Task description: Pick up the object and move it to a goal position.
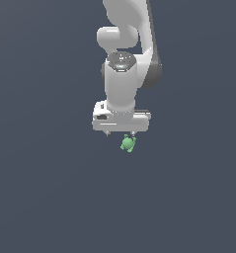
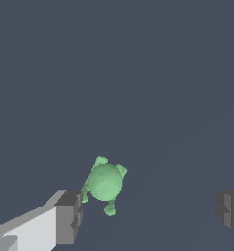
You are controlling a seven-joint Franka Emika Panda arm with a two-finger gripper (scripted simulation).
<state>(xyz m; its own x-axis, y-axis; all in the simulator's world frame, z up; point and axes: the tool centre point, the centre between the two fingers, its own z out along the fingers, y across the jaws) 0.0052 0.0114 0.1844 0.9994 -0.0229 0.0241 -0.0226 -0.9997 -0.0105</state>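
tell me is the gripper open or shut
Open: in the wrist view the gripper has its fingers far apart, and the object sits beside one, ungripped.

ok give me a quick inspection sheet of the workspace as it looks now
surface: plain dark grey-blue floor, no marks or edges seen
job's things: small green turtle-like object, lying on the surface close beside one finger, not centred in the gap; contact with that finger cannot be told; no goal marker seen
clutter: nothing seen
grippers: white gripper pointing down over the object, fingers spread wide apart, holding nothing
cables: nothing seen
surroundings: only the white Panda arm above the gripper; nothing else seen
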